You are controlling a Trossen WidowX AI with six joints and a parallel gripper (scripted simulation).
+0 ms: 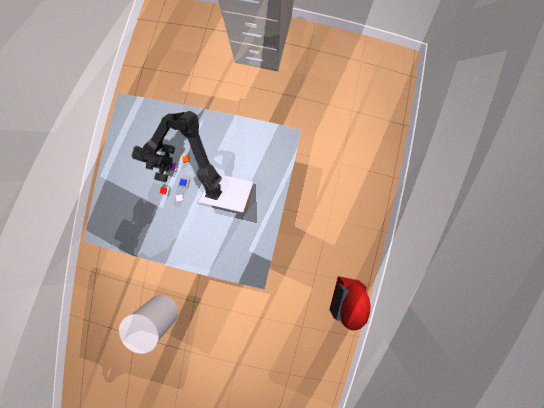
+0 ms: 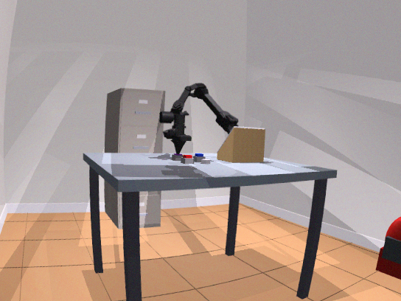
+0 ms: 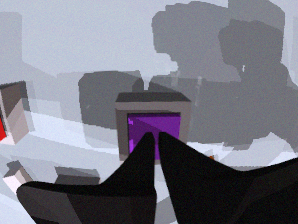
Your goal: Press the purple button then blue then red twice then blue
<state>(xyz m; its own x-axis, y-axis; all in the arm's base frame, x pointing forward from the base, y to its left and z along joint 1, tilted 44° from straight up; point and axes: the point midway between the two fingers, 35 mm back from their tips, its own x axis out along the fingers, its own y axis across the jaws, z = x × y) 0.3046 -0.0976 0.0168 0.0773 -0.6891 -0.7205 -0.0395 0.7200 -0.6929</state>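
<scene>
While the gripper [image 1: 166, 169] [image 2: 178, 153] [image 3: 154, 139] points straight down at the purple button [image 1: 173, 167] [image 2: 178, 155] [image 3: 167, 125], its fingers stand nearly together, holding nothing. The button faces upward from its square housing on the table [image 1: 150, 240] [image 2: 228, 181] [image 3: 100, 35], with no evident long axis. Fingertips cover part of the purple cap, so contact is hard to confirm; the red button [image 1: 163, 190] [image 2: 187, 156] [image 3: 2, 131] is cut off in the wrist view.
</scene>
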